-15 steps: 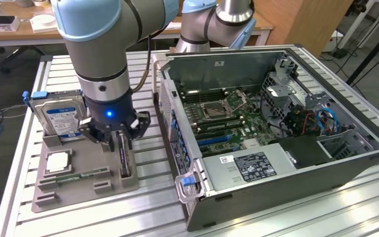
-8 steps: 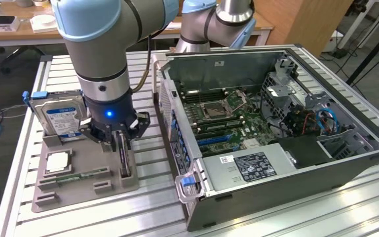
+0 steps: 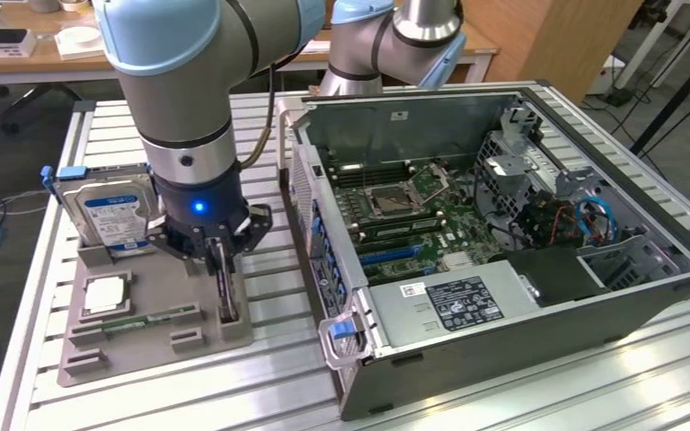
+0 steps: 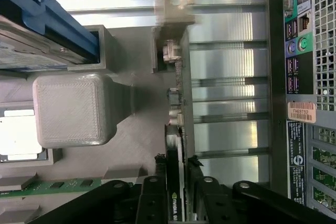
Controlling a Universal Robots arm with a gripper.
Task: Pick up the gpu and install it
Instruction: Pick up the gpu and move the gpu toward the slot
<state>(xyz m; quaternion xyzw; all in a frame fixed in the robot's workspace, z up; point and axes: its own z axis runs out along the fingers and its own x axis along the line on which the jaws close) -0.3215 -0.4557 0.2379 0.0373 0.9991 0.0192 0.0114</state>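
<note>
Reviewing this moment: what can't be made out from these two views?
- Exterior view: the gpu stands edge-on in the gray holder, its upper part behind the tool.
- Exterior view: the hard drive label text is too small to read.
- Wrist view: the gpu's faces are hidden, edge-on; the hard drive is cut off by the frame edge.

gpu (image 4: 176,171), thin black-and-green card, standing on edge in grey tray (image 3: 141,355) slot
</note>
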